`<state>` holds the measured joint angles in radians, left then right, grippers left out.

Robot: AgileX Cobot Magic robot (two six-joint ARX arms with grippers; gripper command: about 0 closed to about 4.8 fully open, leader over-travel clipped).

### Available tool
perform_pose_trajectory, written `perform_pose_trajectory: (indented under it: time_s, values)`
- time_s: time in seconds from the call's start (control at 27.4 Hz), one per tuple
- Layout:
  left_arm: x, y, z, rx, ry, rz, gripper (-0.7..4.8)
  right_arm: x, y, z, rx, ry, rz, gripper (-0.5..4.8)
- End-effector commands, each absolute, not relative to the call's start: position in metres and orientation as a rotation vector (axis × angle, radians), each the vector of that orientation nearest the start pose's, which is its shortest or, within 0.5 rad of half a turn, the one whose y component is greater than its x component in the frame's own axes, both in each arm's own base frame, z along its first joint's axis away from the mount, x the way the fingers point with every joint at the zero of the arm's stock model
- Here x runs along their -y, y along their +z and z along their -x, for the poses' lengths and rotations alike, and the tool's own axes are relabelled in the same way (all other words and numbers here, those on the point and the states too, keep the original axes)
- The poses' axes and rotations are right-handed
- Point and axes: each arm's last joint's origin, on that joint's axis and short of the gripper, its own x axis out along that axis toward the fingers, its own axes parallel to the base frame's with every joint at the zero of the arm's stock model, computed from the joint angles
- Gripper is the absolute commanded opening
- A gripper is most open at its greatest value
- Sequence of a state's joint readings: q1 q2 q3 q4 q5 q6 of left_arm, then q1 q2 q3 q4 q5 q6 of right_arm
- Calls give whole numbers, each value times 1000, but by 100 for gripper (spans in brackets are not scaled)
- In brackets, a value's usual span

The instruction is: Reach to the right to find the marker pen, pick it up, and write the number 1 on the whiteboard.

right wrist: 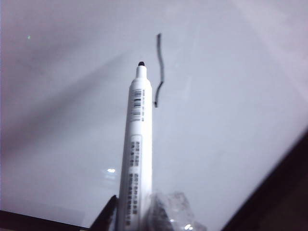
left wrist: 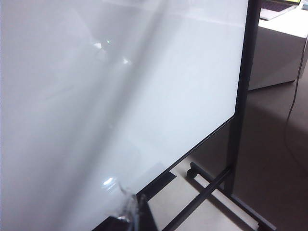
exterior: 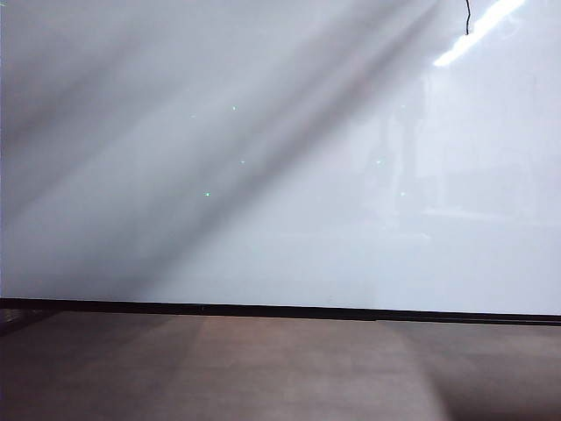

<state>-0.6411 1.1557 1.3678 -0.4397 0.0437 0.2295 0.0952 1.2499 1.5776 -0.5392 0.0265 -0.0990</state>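
Here right gripper [right wrist: 139, 219] fingers [right wrist: 108, 214] clamp marker pen [right wrist: 137, 144] near whiteboard [right wrist: 231, 96].

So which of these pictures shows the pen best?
The right wrist view: the pen fills it, gripped in the right hand, tip toward the whiteboard beside a drawn stroke. The exterior and left wrist views show no pen.

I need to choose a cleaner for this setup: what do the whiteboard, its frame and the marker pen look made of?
Whiteboard: glossy white panel, coated or glass; it mirrors lights.
Frame: dark matte bars, probably painted metal.
Marker pen, held in the right gripper: smooth white printed barrel, likely plastic; dark tip looks like felt.
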Motion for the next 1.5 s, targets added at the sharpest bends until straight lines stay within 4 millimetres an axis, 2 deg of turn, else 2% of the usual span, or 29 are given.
perform_pose_trajectory:
  time_s: [0.04, 0.18, 0.33, 0.47, 0.58, 0.69, 0.88, 0.99, 1.28, 1.39, 1.5]
  values:
    - [141, 436, -187, -126, -705, -292, -5, -17, 489, -210, -117, 5, 114, -2]
    - [141, 436, -187, -120, -720, -285, -5, -6, 509, -171, 2, -69, 107, -2]
    - [142, 437, -186, -107, -755, -279, -5, 6, 516, -141, 80, -138, 88, -1]
    - [140, 438, -187, -99, -744, -280, -5, 16, 507, -121, 191, -142, 60, -1]
    - [142, 439, -187, -82, -801, -269, -5, 26, 486, -116, 216, -190, 71, -1]
    - [145, 440, -188, -53, -872, -251, -5, 37, 454, -125, 166, -206, 30, -1]
    - [153, 437, -191, -56, -893, -248, -5, 62, 392, -152, 90, -250, -94, -1]
    - [155, 435, -191, -67, -901, -249, -5, 75, 366, -166, 70, -272, -122, -1]
    - [158, 427, -196, -125, -901, -261, -5, 105, 324, -220, -46, -279, -150, -1]
    - [157, 425, -196, -149, -876, -278, -5, 106, 318, -227, -60, -263, -159, -2]
    - [149, 433, -188, -129, -804, -248, -5, 98, 328, -222, -13, -233, -139, -2]
